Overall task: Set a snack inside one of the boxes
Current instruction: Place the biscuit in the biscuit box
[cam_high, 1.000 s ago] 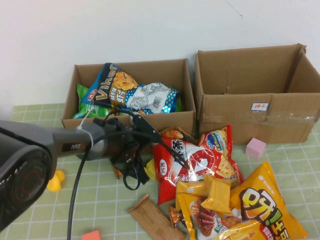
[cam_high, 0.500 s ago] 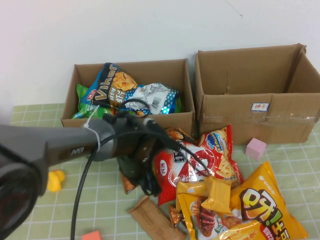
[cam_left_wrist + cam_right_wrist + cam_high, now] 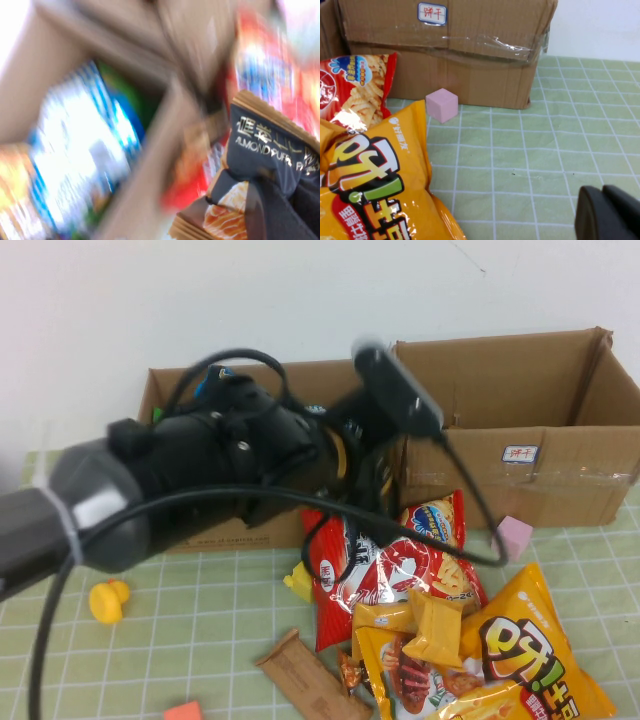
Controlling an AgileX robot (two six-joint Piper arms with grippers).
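In the left wrist view my left gripper (image 3: pixel 265 202) is shut on the snack (image 3: pixel 265 150), a small dark brown and orange crinkled packet. It hangs above the front wall of the left box (image 3: pixel 150 170), beside the bags inside it. In the high view the raised left arm (image 3: pixel 230 465) covers most of the left box (image 3: pixel 160 390), and the gripper is in view over the box's right end. The right box (image 3: pixel 500 460) stands open beside it. My right gripper (image 3: pixel 606 212) is shut and empty, well above the mat, near the right box (image 3: pixel 470 60).
A red chip bag (image 3: pixel 390 560) and yellow-orange bags (image 3: pixel 520 650) lie in front of the boxes. A pink cube (image 3: pixel 513 537), a yellow duck (image 3: pixel 107 600), a brown packet (image 3: pixel 305 675) and an orange block (image 3: pixel 183 710) lie on the green mat. A blue-white bag (image 3: pixel 75 150) and other bags lie in the left box.
My left arm has risen from the pile on the mat and swung up and back toward the boxes, carrying the snack. It now covers the left box in the high view.
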